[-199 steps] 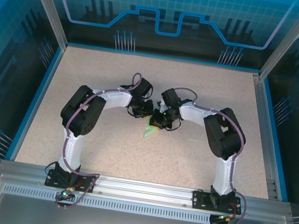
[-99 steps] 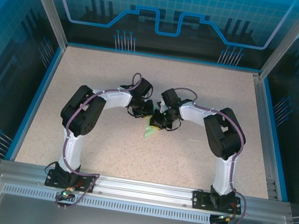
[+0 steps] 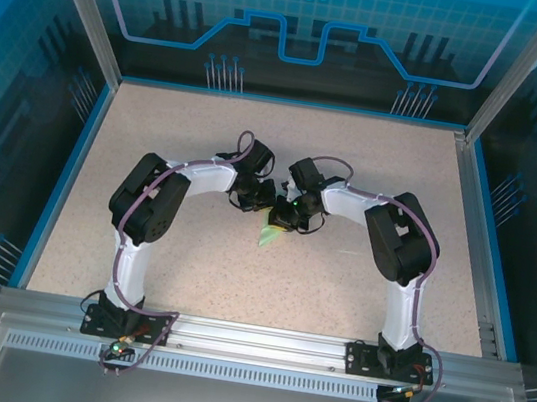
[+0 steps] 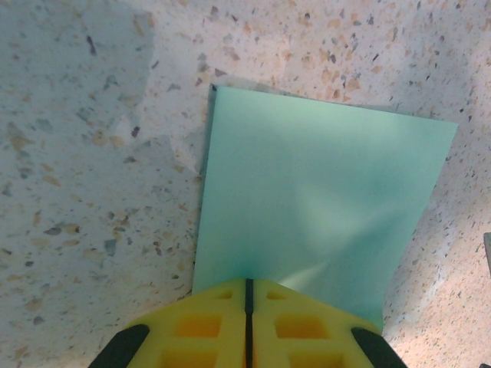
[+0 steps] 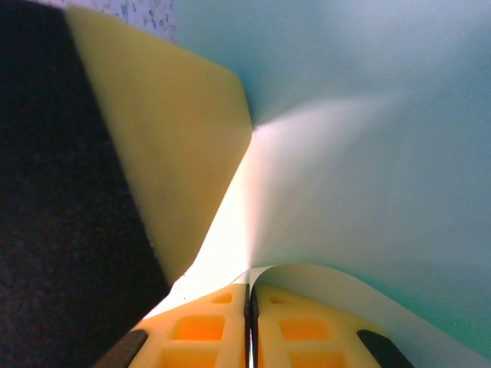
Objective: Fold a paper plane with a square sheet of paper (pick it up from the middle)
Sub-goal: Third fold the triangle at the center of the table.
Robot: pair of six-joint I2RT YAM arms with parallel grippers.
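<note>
Evidently, the folded sheet of paper (image 4: 322,192) is clamped by the left claw (image 4: 247,287) and the right claw (image 5: 251,291) over the bench (image 4: 92,192).

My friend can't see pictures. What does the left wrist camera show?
The left gripper, its yellow fingers closed together at the bottom, pinches the edge of a pale green paper. The paper spreads away from them, with the speckled table behind it.

Speckled beige tabletop (image 3: 189,260) edged in blue; aluminium posts (image 3: 83,7) at the far corners; translucent blue panels (image 3: 306,15) printed with gear and circuit lines; metal rail (image 3: 258,339) nearest.
</note>
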